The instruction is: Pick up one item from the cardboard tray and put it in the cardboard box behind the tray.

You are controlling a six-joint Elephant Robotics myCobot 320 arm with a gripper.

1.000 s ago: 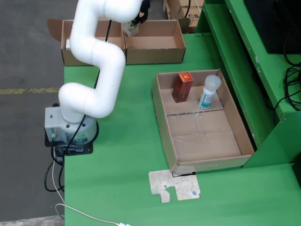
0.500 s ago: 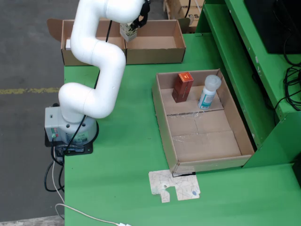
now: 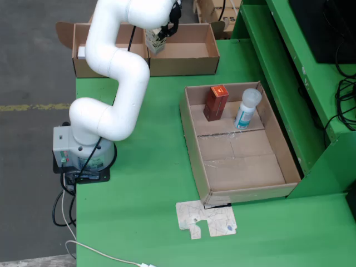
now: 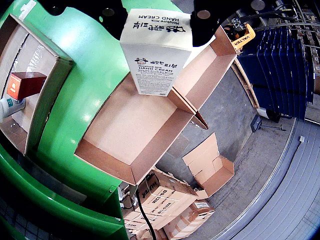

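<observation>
End effector [image 4: 156,20] fingers clamp a white hand cream carton [image 4: 156,52] above the open cardboard box [image 4: 130,125].

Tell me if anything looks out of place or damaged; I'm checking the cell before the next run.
One oddity: a flat cardboard scrap with cut-out notches lies loose on the green table just in front of the tray. In the tray, the red box and white bottle stand upright. No spills.
</observation>
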